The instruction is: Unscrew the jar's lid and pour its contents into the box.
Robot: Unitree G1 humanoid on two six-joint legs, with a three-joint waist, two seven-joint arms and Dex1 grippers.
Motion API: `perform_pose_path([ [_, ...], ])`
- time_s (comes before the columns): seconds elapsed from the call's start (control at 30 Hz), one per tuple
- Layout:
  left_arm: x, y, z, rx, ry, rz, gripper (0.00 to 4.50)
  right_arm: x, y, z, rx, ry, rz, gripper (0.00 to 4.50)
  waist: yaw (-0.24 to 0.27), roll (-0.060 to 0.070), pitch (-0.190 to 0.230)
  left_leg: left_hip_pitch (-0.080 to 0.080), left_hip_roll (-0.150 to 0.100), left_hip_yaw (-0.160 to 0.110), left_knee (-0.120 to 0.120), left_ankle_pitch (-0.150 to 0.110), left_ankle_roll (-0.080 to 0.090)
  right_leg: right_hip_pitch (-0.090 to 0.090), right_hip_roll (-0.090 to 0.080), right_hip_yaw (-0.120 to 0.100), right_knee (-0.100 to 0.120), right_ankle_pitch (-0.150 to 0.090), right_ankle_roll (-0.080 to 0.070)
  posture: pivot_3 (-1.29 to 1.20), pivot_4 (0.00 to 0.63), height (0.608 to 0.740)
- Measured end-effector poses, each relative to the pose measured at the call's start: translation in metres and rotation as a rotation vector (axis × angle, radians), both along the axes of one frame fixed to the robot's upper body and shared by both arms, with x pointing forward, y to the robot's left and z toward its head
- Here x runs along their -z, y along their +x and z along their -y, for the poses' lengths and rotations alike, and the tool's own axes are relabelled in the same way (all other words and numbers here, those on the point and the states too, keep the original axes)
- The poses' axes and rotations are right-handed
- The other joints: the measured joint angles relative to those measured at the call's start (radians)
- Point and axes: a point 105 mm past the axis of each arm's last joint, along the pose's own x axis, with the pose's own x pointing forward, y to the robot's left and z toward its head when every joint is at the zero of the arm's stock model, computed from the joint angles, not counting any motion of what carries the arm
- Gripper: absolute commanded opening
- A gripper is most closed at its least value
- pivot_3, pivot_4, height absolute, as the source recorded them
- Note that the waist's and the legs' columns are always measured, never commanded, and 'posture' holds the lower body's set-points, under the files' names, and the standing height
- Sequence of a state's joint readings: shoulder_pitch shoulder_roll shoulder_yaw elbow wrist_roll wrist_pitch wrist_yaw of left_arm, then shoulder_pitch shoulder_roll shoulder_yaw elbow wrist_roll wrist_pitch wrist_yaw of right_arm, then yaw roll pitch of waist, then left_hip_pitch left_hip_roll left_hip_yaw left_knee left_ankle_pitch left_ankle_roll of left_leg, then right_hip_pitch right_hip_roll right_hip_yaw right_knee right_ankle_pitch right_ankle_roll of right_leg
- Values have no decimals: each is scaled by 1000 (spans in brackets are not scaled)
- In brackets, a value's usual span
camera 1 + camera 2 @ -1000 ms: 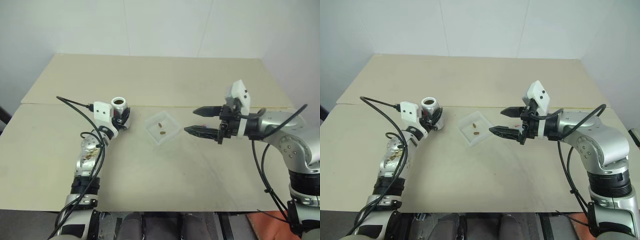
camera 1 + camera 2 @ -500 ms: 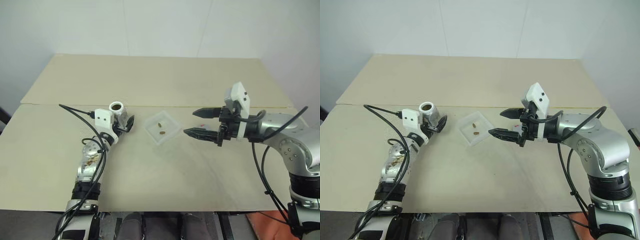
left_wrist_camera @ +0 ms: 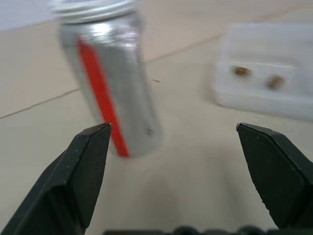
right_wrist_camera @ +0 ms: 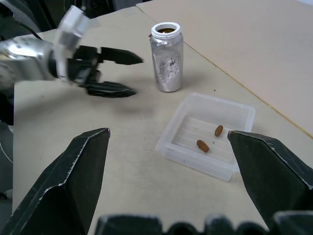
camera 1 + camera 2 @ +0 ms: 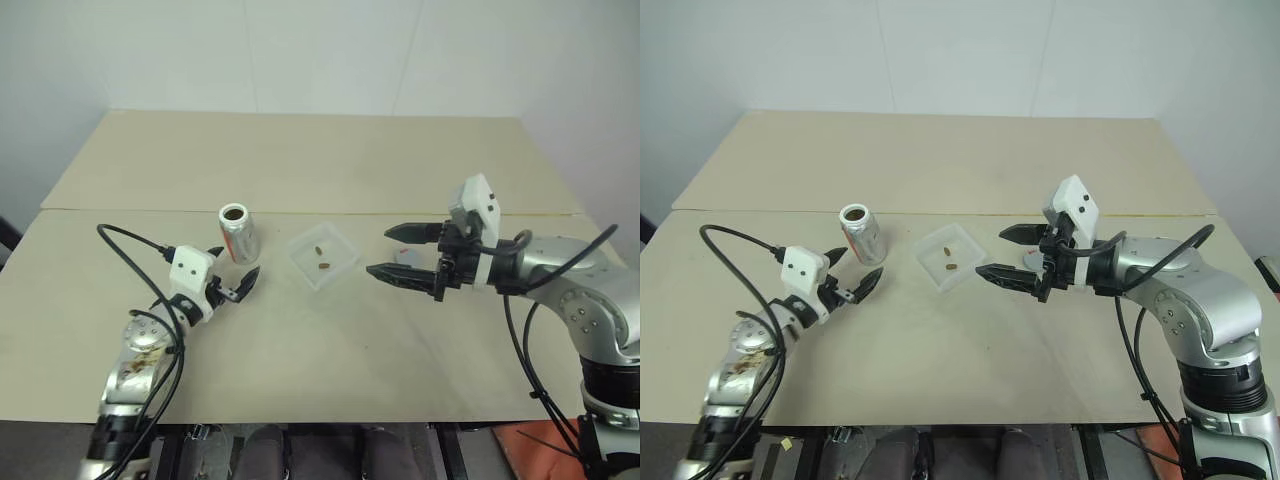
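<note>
The jar (image 5: 237, 232), silvery with a red stripe (image 3: 100, 83), stands upright on the table with its mouth uncovered and nothing touching it. My left gripper (image 5: 238, 281) is open, a short way in front of the jar on the near side, with nothing between its fingers (image 3: 83, 171). The box (image 5: 324, 258), a clear shallow tray, lies just right of the jar with two brown pieces of the contents (image 4: 218, 130) in it. My right gripper (image 5: 381, 252) hovers open just right of the box, holding nothing. The lid is on the table beneath my right gripper, partly hidden.
The tan table (image 5: 330, 150) stretches far behind the jar and box, with a seam across it (image 5: 120, 209) just behind the jar. A black cable (image 5: 130, 240) loops from my left wrist over the table's left side.
My left gripper has opened, let go of the jar and drawn back toward the table's near edge. The jar now stands alone. The right gripper has kept still.
</note>
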State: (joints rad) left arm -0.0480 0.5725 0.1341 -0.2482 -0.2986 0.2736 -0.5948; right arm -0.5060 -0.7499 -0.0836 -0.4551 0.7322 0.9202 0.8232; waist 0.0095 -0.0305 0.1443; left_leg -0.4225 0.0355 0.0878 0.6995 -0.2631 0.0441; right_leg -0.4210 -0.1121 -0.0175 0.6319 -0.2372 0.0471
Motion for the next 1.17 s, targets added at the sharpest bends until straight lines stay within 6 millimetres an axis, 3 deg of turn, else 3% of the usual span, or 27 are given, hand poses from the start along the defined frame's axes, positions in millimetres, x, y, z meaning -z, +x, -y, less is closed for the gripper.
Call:
perform_pose_path([
  [0.23,-56,-41,-13,336,38,-26,4454,8,-4,5,-1,-4,-11,4500,2,0,0,1,0,1,-1,0,0,0,0,0,-2,0,-1,0,150,740],
  [0.37,-77,-58,-11,542,71,-42,4454,6,-5,10,-8,-30,17,4500,0,0,0,2,0,2,-2,0,0,0,1,1,-2,-1,-1,0,150,740],
  [0.7,-92,-59,-13,630,33,-29,4454,16,-7,24,30,-51,-2,4500,1,0,0,2,0,3,-3,0,0,0,1,2,-2,-1,-1,0,150,740],
  [1.17,-99,-54,-9,623,-34,1,4454,16,-12,23,58,-62,31,4500,1,0,0,3,0,3,-3,0,0,0,1,2,-2,-1,-1,0,150,740],
])
